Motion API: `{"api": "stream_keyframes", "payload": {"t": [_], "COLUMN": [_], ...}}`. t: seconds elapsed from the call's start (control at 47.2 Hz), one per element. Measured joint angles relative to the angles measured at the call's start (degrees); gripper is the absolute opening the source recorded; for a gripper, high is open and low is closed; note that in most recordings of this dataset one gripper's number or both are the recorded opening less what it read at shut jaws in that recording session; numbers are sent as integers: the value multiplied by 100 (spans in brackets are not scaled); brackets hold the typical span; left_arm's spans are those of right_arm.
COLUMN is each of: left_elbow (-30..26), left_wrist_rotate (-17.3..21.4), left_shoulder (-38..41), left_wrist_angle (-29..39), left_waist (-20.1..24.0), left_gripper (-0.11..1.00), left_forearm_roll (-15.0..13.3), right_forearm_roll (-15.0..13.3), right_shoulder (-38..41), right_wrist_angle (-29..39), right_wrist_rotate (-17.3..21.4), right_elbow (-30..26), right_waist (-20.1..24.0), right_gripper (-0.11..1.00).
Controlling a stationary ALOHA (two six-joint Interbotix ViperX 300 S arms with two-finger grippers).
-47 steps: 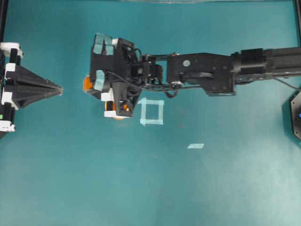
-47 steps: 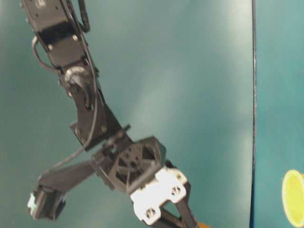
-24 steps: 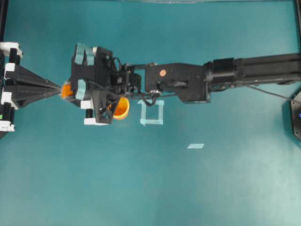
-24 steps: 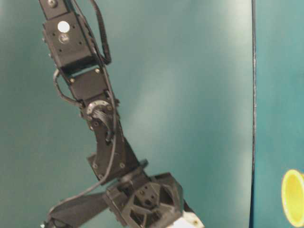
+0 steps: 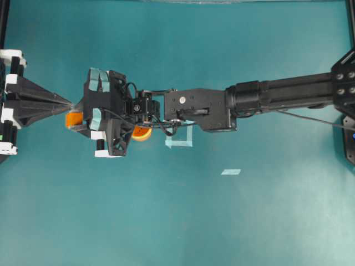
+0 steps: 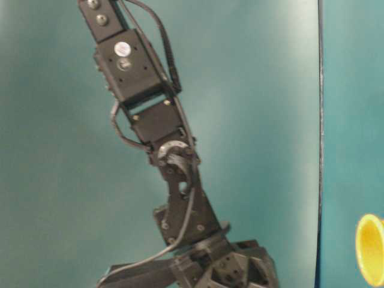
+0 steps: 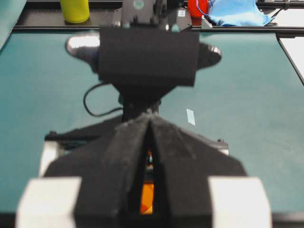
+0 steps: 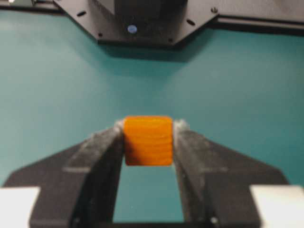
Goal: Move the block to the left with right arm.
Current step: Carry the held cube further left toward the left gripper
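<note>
Your right claw (image 8: 148, 142) is clamped on the block (image 8: 148, 140), its 2 fingers (image 8: 102, 156) pressed against opposite faces, holding it above the teal desk (image 5: 166, 221). In the overhead view the block (image 5: 73, 119) sits near the desk's left edge, just beside the tip of the left claw (image 5: 67, 103), whose fingers are pressed together. Behind your right claw (image 5: 77, 113) the cup (image 5: 141, 133) peeks out from under the wrist, next to the tape square (image 5: 180, 138). A loose tape strip (image 5: 231, 172) lies toward the desk's middle.
</note>
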Motion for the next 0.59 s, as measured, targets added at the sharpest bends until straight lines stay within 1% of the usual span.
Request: {"api": "stream_keyframes", "payload": {"t": [0.127, 0.318, 0.593], "left_elbow": [0, 0, 0], "left_wrist_rotate": [0, -9, 0], "left_shoulder": [0, 0, 0], "left_wrist_angle": [0, 0, 0], "left_waist": [9, 9, 9], "left_gripper": [0, 0, 0], "left_forearm_roll": [0, 0, 0], "right_forearm_roll": [0, 9, 0], "right_shoulder": [70, 167, 343], "right_wrist_angle": [-158, -220, -220], "right_wrist_rotate": [0, 0, 0], "right_elbow": [0, -53, -466], "right_waist": [0, 0, 0], "right_gripper": [41, 41, 41]}}
